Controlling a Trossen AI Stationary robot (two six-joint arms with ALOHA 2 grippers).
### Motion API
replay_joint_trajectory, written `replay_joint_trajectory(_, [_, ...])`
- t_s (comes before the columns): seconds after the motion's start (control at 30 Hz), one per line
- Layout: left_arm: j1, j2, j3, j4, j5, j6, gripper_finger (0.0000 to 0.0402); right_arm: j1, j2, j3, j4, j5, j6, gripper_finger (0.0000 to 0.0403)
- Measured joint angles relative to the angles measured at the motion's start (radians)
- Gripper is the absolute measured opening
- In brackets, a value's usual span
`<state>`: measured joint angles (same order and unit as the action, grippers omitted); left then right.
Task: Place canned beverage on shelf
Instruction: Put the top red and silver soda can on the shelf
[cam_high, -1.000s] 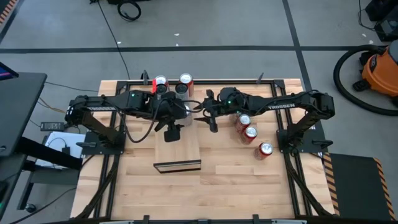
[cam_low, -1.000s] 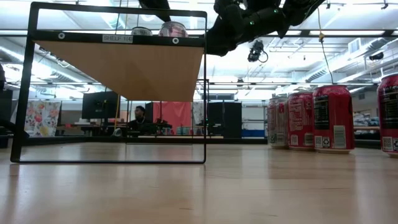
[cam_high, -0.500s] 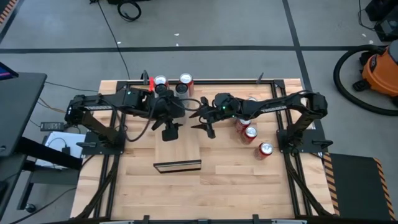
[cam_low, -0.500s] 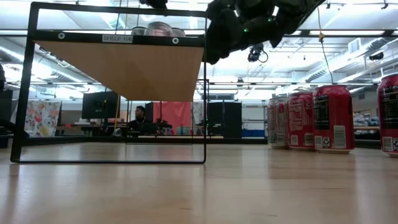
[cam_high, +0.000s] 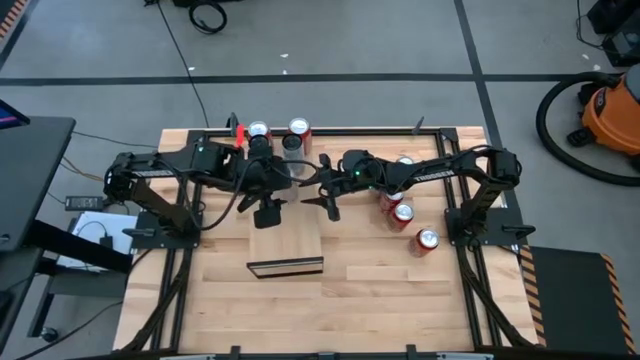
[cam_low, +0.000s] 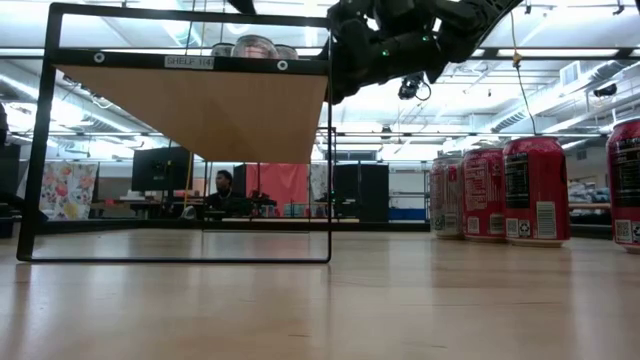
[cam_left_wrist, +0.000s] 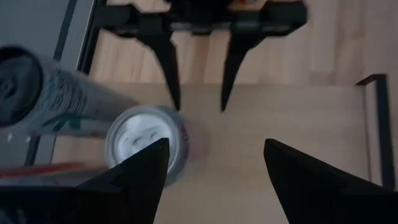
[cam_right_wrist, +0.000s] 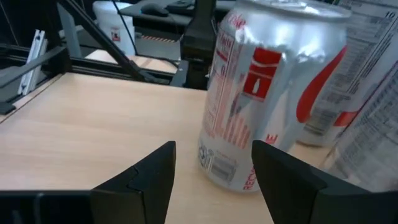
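Note:
The shelf (cam_high: 285, 240) is a pale wood slab in a black frame, raised above the table in the low view (cam_low: 190, 110). A silver-and-red can (cam_right_wrist: 273, 93) stands on its far part; its top (cam_left_wrist: 146, 146) shows in the left wrist view. My left gripper (cam_high: 283, 180) hangs open above it, slanting down, the can by one finger (cam_left_wrist: 140, 180); I cannot tell whether they touch. My right gripper (cam_high: 312, 186) is open and nearly level, just right of the can, with nothing between its fingers (cam_right_wrist: 140, 180).
A second silver can (cam_left_wrist: 50, 93) stands close beside the first (cam_right_wrist: 367, 93). Two cans (cam_high: 258, 132) (cam_high: 298, 128) stand near the table's far edge. Several red cans (cam_high: 400, 210) (cam_low: 520, 190) stand right of the shelf. A black frame (cam_high: 470, 250) borders the table.
My right gripper has gone toward the table's left edge and sunk a little, nearing the can on the shelf. My left gripper has drawn slightly up and toward the left edge. Neither gripper's finger gap has changed.

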<state>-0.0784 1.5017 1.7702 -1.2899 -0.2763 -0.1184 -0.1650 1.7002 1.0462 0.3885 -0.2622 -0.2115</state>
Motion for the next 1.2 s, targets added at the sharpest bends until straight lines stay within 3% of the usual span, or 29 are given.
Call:
replay_joint_trajectory(0.37, [0.003, 0.001, -0.055, -0.067, -0.119, 0.062, 0.0272, 0.023, 0.000, 0.000, -0.003, -0.037, -0.033, 0.0221])
replay_joint_trajectory(1.2, [0.003, 0.005, -0.062, 0.008, -0.031, 0.000, 0.0272, -0.016, -0.001, 0.000, 0.105, 0.010, -0.012, 0.0221])
